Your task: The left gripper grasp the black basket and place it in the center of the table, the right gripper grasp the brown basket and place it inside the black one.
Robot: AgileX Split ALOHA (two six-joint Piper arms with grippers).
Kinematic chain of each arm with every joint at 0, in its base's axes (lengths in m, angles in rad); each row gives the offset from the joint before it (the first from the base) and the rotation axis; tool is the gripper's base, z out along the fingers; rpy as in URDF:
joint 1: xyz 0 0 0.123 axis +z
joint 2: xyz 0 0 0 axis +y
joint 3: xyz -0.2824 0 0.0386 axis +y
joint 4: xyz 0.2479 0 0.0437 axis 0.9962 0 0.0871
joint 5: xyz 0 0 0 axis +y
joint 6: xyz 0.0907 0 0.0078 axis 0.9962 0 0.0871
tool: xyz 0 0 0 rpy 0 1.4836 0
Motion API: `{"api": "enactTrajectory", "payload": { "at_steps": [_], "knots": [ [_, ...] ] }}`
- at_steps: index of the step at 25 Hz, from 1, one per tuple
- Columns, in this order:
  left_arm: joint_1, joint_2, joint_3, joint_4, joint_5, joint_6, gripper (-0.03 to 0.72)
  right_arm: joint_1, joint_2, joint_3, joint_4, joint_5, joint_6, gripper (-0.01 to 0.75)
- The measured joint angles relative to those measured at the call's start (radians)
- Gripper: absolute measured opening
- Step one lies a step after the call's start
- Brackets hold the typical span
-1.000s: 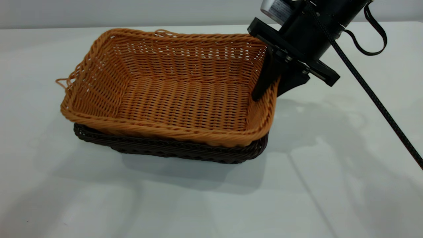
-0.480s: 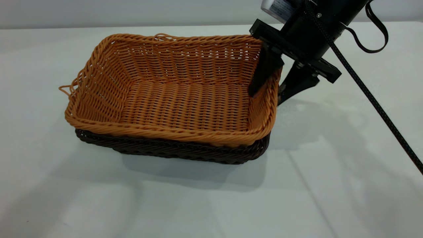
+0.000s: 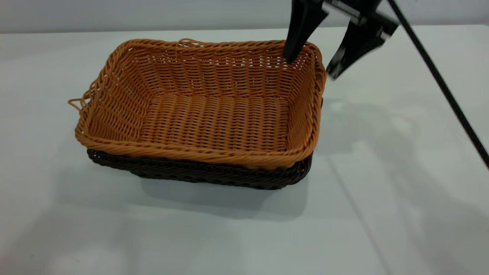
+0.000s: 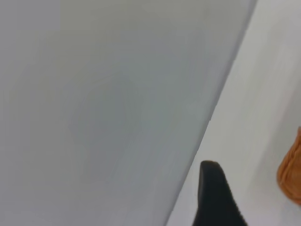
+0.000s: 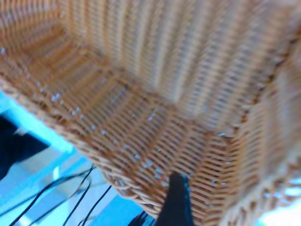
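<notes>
Orange-tan brown basket (image 3: 198, 107) nested in black basket (image 3: 198, 173), right tool (image 3: 311, 63) released above rim

No readable text, label, brand, number or sign anywhere: none on the orange-tan woven wicker basket (image 3: 202, 103), the dark brown-black wicker basket (image 3: 198, 173) beneath, or the white matte tabletop (image 3: 382, 214).

Brown basket (image 3: 214, 118): orange-tan woven wicker, ribbed rough texture, braided rim, slight sheen on the strands. Black basket (image 3: 198, 173): same weave in very dark brown-black, duller. Table (image 3: 382, 214): plain white, smooth, matte with faint soft reflections. Right pincer (image 3: 311, 63): fingers look like smooth matte black plastic. Cable (image 3: 439, 82) beside it: black, braided sleeve.
</notes>
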Motion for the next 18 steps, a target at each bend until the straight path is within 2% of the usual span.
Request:
{"api": "enactTrajectory", "payload": {
  "at_steps": [6,13,18],
  "knots": [
    [0.000,-0.111,0.000,0.000,0.143,-0.170,0.389,0.000,-0.222,-0.003,-0.106,0.019,0.075,0.547],
    [0.000,-0.167,0.002,0.026,0.463,-0.388,0.388,0.000,-0.596,-0.004,-0.229,0.048,0.154,0.545],
    [0.000,-0.179,0.028,0.111,0.463,-0.556,0.388,0.000,-0.807,0.003,-0.293,0.065,0.234,0.545]
  ]
}}
